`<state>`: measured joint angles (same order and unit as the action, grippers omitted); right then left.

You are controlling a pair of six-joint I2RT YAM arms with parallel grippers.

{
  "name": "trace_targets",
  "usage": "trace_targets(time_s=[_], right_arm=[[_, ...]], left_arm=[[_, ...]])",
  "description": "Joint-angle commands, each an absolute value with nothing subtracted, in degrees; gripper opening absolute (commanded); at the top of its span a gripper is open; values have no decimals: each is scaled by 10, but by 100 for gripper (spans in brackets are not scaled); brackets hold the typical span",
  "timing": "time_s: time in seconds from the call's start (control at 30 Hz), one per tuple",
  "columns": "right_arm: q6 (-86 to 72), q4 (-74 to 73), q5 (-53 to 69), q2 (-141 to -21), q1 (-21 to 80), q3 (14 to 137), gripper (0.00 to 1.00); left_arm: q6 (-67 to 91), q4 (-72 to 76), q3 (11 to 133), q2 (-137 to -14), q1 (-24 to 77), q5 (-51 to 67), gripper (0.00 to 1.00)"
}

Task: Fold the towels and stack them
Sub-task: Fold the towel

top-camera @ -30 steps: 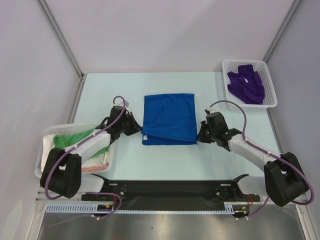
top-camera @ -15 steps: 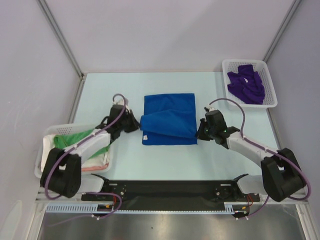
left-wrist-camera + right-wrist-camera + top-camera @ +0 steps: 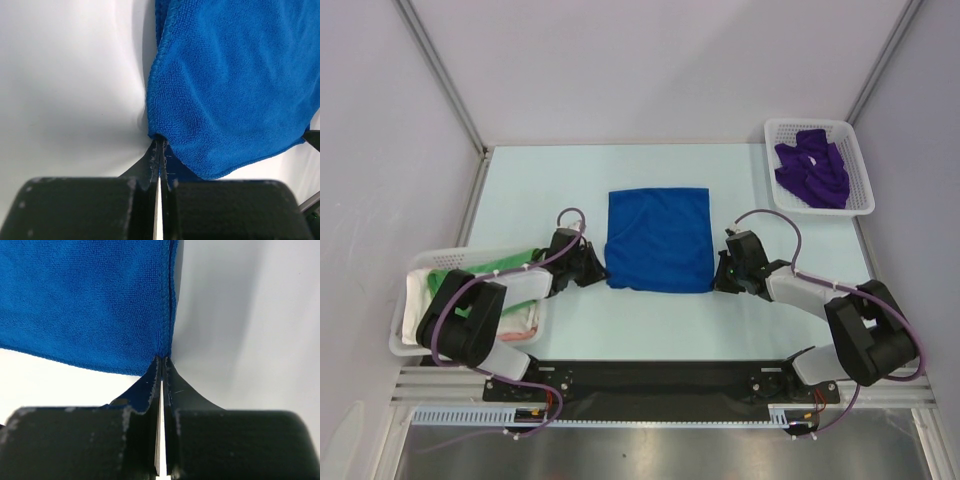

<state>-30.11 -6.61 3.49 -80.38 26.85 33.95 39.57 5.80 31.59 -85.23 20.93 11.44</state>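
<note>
I'm pinching blue towel [image 3: 659,239] corners w/ left gripper [image 3: 594,268] & right gripper [image 3: 723,272], mid-fold; purple towels [image 3: 812,168] in basket [image 3: 861,160] aren't folded yet.

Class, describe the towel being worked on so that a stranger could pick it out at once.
Look at the middle of the pale table, between the two arms. The royal blue towel lies flat there, each near corner pinched by closed fingers. The purple towels and the green towel sit in baskets; it does not.
</note>
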Motion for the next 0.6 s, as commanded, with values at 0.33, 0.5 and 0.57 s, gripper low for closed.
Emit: trace_targets(time_s=[0.33,0.5,0.57], right_arm=[[-310,-127,-16,-767,247,352,2],[-311,-136,-16,-740,242,344,24],[-313,-139,-14,-725,242,350,35]], left_arm=[[374,-21,301,-768,224,98,13],[369,-42,306,-733,225,97,37],[365,-59,332,-718,223,70,43]])
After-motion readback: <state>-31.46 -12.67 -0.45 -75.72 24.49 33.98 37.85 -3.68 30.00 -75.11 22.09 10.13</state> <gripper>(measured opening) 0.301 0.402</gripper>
